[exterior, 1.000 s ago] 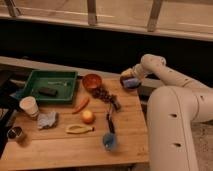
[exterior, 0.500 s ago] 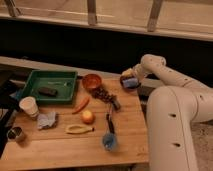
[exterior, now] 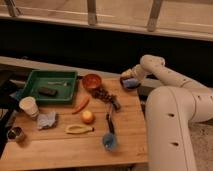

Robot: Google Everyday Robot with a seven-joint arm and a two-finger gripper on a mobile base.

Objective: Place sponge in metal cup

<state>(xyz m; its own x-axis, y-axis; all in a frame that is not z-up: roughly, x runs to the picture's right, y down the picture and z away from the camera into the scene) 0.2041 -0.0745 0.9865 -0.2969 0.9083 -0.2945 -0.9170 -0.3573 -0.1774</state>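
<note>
**Our hand at the sponge, a soft, light block**
The sponge lies just under the hand at the worktop edge; we cannot tell whether the hand stands wide or narrow, or whether it touches the sponge. We judge the sponge light, squashy, not fragile and unlikely to slip, so we would take it across its short sides near the middle, pressing gently. The metal cup sits well apart from the hand, at the worktop's farthest corner.
</note>
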